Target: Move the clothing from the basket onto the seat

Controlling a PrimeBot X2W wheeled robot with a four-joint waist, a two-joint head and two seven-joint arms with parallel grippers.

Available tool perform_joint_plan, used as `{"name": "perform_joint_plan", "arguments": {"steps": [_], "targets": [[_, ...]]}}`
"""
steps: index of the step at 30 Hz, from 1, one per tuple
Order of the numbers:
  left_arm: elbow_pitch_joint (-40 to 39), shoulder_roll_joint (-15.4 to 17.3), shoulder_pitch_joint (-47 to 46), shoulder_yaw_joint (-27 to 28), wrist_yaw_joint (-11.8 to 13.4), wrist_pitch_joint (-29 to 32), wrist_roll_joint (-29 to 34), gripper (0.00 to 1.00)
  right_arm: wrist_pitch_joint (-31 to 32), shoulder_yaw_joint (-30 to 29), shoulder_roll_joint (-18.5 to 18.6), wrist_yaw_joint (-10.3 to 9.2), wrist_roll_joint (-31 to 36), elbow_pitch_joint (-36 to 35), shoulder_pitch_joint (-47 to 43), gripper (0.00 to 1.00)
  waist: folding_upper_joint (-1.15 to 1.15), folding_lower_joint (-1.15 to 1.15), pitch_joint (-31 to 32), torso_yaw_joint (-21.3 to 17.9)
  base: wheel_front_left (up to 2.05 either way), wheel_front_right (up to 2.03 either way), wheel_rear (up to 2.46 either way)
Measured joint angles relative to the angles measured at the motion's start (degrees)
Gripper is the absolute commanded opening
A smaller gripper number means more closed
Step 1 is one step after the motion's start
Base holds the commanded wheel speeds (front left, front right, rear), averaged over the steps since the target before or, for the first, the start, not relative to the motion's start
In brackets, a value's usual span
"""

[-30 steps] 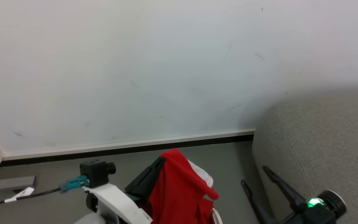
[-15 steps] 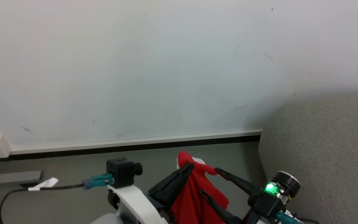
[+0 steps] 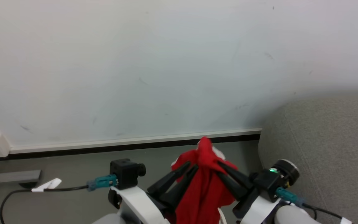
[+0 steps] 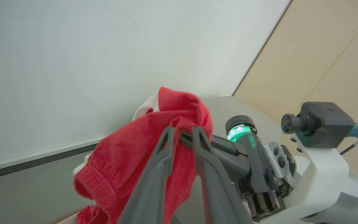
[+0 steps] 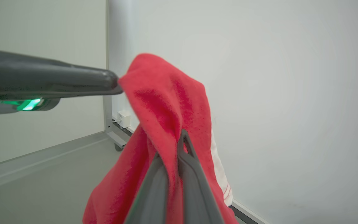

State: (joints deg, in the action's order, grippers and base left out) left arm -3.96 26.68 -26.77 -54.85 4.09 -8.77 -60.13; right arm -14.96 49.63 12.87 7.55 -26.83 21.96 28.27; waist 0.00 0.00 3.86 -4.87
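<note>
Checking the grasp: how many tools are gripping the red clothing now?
1. The left tool is letting go of the clothing near its raised top on the left side; the right tool grips it from the right, just opposite.

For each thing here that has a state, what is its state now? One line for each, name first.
clothing, lifted in the air, hanging down from the right gripper
left gripper, opening, letting go of the clothing near its top
right gripper, shut on the clothing near its top
seat, the clothing not yet on it
green light on the right wrist, lit
</note>
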Motion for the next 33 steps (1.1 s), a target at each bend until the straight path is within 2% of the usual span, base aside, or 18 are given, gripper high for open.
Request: {"name": "perform_joint_plan", "arguments": {"steps": [7, 10, 16, 24, 33], "targets": [[2.93, 0.46, 0.69, -0.11, -0.31, -3.02, 2.41, 1.00, 0.00, -5.83, 3.56, 0.00, 0.38, -4.42, -1.92, 0.00, 0.00, 0.00, -0.21, -2.36, 0.00, 0.00, 0.00], [4.91, 0.15, 0.97, -0.24, -0.53, -4.50, 5.37, 1.00, 0.00, -8.23, 5.65, 0.00, 0.54, -6.42, -3.07, 0.00, 0.00, 0.00, -0.36, -4.05, 0.00, 0.00, 0.00], [8.22, -2.43, 2.47, -1.22, -1.22, -5.95, 10.40, 1.00, 0.00, -13.01, 8.57, 0.01, 1.18, -9.23, -4.56, 0.00, 0.00, 0.00, -0.93, -8.56, 0.00, 0.00, 0.00], [10.79, -6.60, 3.41, -1.29, -3.47, -6.30, 14.82, 1.00, 0.00, -17.52, 11.77, 0.01, 1.97, -11.99, -6.55, 0.00, 0.00, 0.00, -1.84, -15.58, 0.00, 0.00, 0.00], [11.67, -7.78, 4.16, 1.52, -4.94, -6.31, 17.39, 1.00, 0.00, -22.64, 13.40, 0.01, 2.13, -13.57, -8.36, 0.00, 0.00, 0.00, -3.91, -22.32, 0.00, 0.00, 0.00]]}}
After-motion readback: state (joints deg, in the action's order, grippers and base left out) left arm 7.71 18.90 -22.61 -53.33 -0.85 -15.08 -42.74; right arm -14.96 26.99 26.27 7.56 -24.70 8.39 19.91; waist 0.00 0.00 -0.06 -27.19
